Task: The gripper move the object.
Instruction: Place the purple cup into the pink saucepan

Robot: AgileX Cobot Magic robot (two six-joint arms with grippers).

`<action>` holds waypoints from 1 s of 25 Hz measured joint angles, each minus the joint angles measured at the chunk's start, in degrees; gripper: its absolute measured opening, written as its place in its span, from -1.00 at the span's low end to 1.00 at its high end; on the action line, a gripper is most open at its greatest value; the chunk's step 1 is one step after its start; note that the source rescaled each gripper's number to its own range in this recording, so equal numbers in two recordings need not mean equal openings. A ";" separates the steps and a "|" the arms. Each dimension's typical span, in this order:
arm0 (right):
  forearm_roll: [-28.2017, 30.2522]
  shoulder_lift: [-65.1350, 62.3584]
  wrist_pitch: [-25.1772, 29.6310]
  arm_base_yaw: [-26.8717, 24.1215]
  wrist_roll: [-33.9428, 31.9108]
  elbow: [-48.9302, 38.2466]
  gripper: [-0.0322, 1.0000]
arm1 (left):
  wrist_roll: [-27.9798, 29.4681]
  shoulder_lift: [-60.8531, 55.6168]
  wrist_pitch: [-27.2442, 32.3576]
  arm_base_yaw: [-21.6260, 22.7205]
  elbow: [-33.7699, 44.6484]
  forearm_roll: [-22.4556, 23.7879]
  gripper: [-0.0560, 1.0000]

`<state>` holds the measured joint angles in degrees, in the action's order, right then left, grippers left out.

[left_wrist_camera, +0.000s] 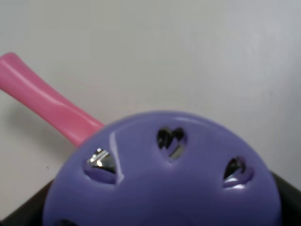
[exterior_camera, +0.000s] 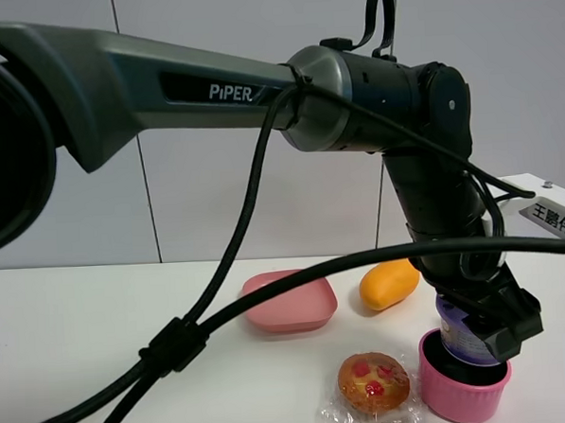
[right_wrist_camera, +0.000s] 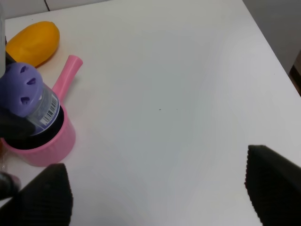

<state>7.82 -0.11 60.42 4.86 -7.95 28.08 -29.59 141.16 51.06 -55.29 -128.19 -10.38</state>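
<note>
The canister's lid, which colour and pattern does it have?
The canister's lid is lavender with dark heart-shaped slots, clearest in the left wrist view.

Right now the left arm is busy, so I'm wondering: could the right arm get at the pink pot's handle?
Probably yes: the right claw is open, bare table lies between it and the pot handle, and the left claw holds only the purple canister.

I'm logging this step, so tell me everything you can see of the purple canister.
The purple canister is short and round, plastic-looking, with a domed lavender lid pierced by heart-shaped slots and a barcode label on its side. It leans slightly, lower end inside the pink pot, with the left gripper clamped on it.
</note>
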 joint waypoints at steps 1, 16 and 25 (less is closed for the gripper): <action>0.00 0.00 0.00 0.00 0.00 0.00 1.00 | 0.00 0.00 0.20 0.01 0.00 0.15 -0.89; 0.00 0.00 0.00 0.00 0.00 0.00 1.00 | 0.00 1.32 2.38 -0.20 -0.05 1.76 -0.89; 0.00 0.00 0.00 0.00 0.00 0.00 1.00 | 0.00 1.32 1.95 -0.26 -0.05 1.76 -0.89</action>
<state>7.82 -0.11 60.42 4.86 -7.95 28.08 -29.59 142.48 53.02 -55.55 -128.23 -8.63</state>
